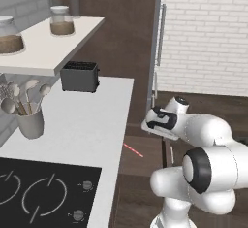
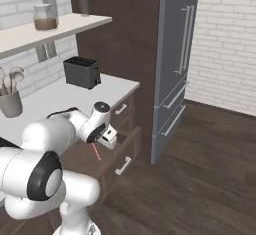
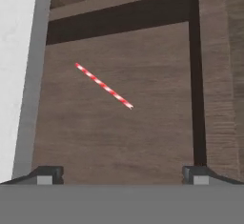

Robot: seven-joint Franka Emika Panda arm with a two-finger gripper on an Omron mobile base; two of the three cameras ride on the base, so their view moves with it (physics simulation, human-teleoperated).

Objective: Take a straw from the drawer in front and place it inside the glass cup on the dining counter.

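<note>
The straw [image 3: 104, 86], thin and red with white stripes, lies flat and diagonal on the floor of the open drawer [image 3: 119, 132]. My gripper [image 3: 121, 176] hangs above it, open, with nothing between its fingertips [image 3: 47, 174]. From the left base view the straw [image 1: 132, 150] shows in the drawer [image 1: 145, 159] just below and left of my gripper [image 1: 156, 127]. The right base view has the gripper [image 2: 107, 141] over the pulled-out drawer [image 2: 125, 154], with the straw [image 2: 96, 152] under it. The glass cup and the dining counter are out of view.
A white counter [image 1: 87, 120] left of the drawer carries a black toaster [image 1: 80, 75], a utensil holder [image 1: 30, 120] and a black hob [image 1: 38, 193]. A shelf [image 1: 48, 52] with jars hangs above. A tall grey fridge [image 2: 175, 64] stands to the right, wooden floor beyond.
</note>
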